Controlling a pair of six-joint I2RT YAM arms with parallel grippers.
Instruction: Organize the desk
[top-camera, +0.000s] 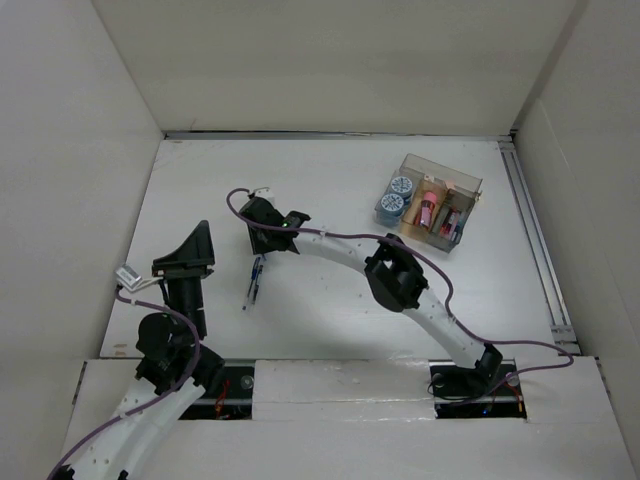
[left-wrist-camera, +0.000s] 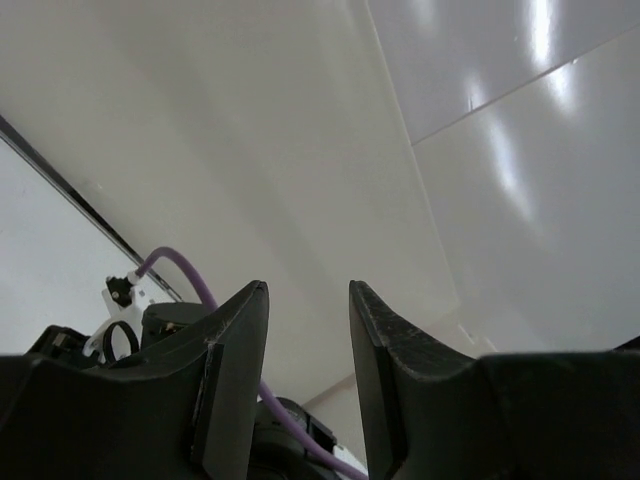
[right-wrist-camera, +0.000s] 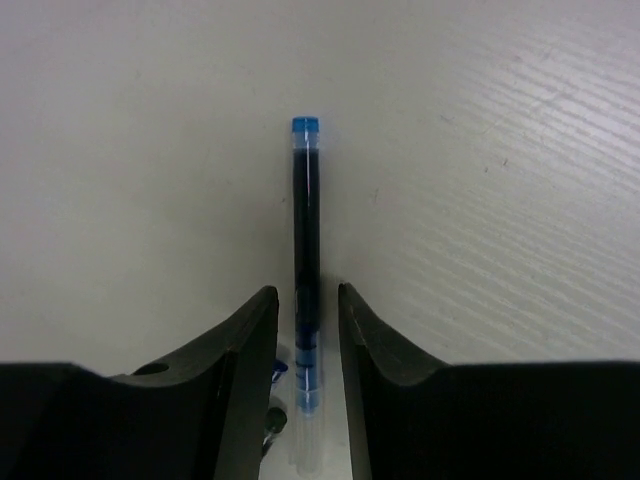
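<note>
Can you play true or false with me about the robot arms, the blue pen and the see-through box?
1. The blue pen lies flat on the desk, between the two fingers of the right hand. True.
2. The left hand is holding a pen. False: it is open and empty, and points up at the walls.
3. The clear box sits near the far right corner of the desk. True.
4. The clear box is empty. False: it holds two blue round things and a pink thing, among others.
</note>
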